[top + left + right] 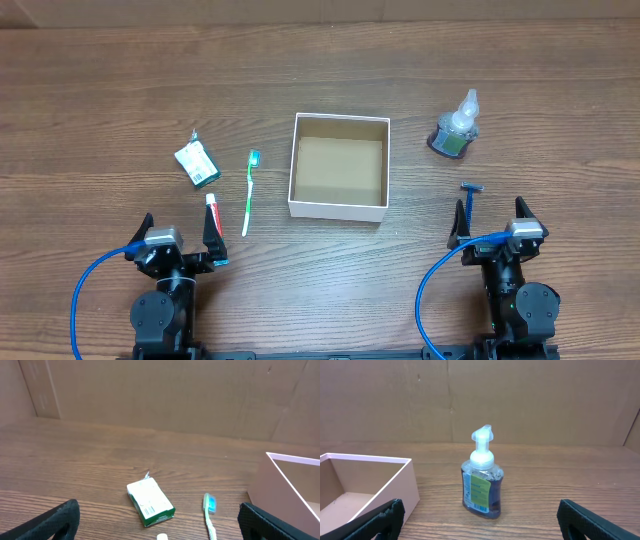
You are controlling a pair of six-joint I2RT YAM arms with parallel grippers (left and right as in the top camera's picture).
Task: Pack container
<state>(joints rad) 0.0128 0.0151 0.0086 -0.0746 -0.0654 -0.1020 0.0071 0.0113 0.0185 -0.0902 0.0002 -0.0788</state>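
Observation:
The container (295,165), a shallow square cardboard box with white walls and a brown inside, stands at the table's middle, with nothing in it. It also shows in the left wrist view (280,477) and the right wrist view (395,480). Left of it lie a green-and-white toothbrush (249,190) (209,512), a small green-and-white box (196,164) (150,502) and a red-and-white tube (213,215). Right of it stand a clear pump bottle (455,128) (481,477) and a blue razor (471,198). My left gripper (177,240) (160,532) and right gripper (492,228) (480,527) are open, empty, at the near edge.
A brown cardboard wall (160,395) closes off the back of the table. Blue cables (85,290) loop beside both arm bases at the front edge.

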